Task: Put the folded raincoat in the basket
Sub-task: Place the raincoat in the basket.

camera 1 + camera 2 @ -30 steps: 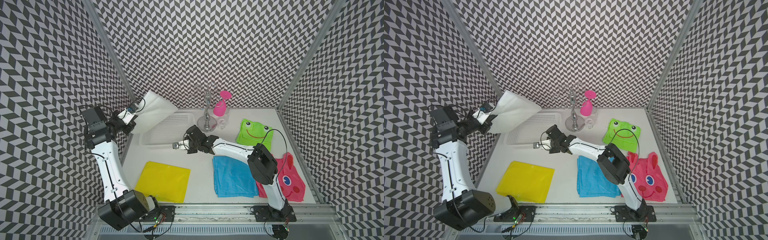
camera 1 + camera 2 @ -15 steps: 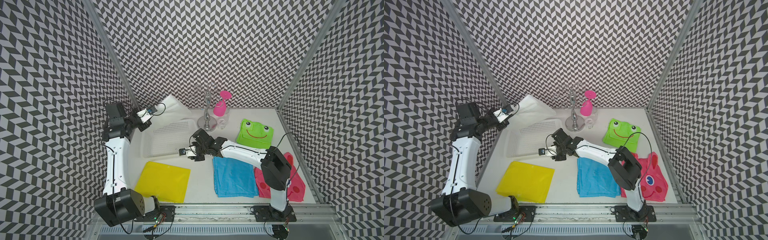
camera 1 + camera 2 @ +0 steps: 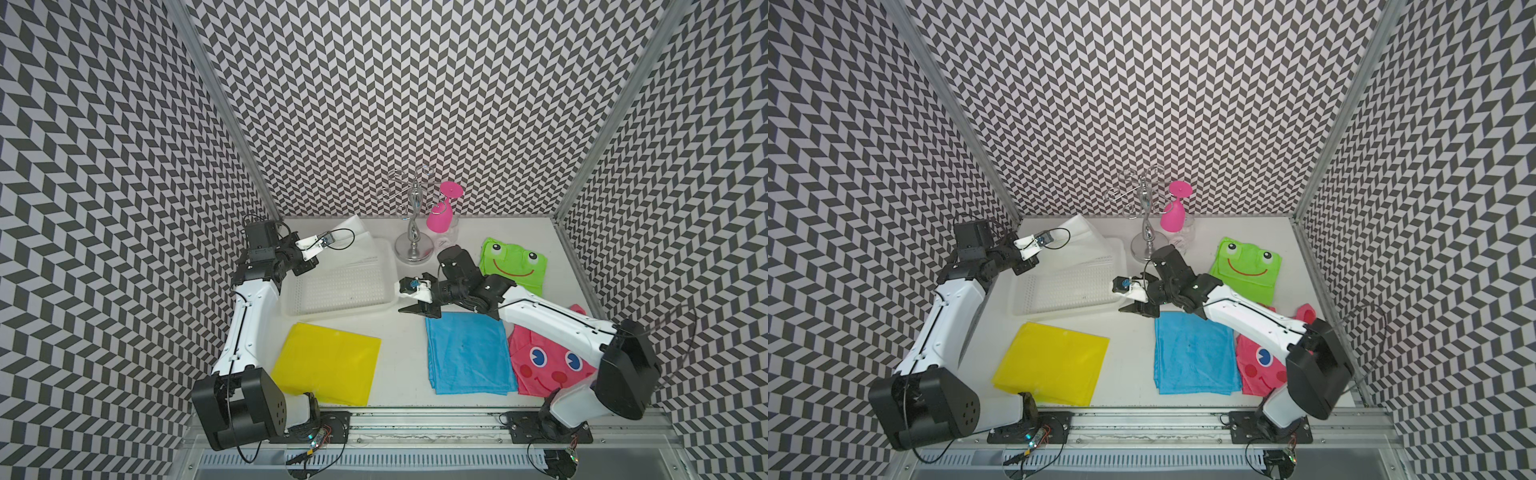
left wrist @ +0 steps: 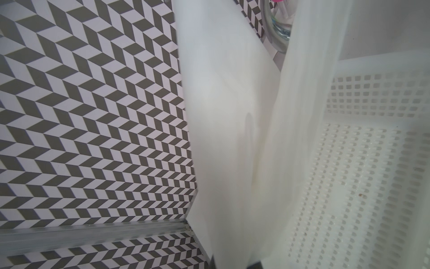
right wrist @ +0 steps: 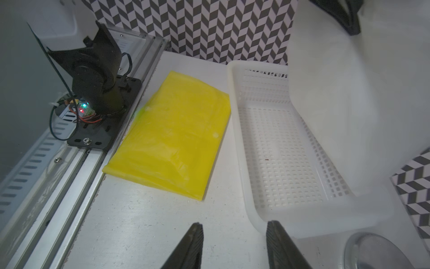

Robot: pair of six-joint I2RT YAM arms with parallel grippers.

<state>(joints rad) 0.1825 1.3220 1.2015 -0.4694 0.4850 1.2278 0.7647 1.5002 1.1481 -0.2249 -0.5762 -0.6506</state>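
A bimanual robot worked over a white tabletop (image 3: 399,374) walled in black-and-white chevron pattern. The left claw (image 3: 309,264) was closed tight on one edge of a folded white, semi-clear raincoat (image 3: 357,245). The raincoat hung tilted over the far end of the white perforated basket (image 3: 340,313), with its upper part toward the back wall. In the left wrist view the raincoat (image 4: 232,116) filled the middle of the picture, with the basket's holed wall (image 4: 372,97) beside it.

The right claw (image 3: 415,312) was raised, just beside the basket's near right corner. Its jaws stood partly apart and held nothing. The right wrist view showed the two dark fingers (image 5: 193,244) over bare tabletop.

The step in hand looked like lowering the raincoat into the basket. To do it well, the left arm probably ought to bring the sheet toward the basket's middle and lay it flat before letting go, so that no edge drapes over the rim. The right claw could steady the rim if the light basket slides.

Several things were hard to make out:
- White raincoat against white basket left their edges unclear.
- Whether the raincoat's lower edge touched the basket floor could not be told.
- The left claw's fingers were almost wholly hidden behind the sheet.

A folded yellow raincoat (image 3: 328,365) lay near the basket.
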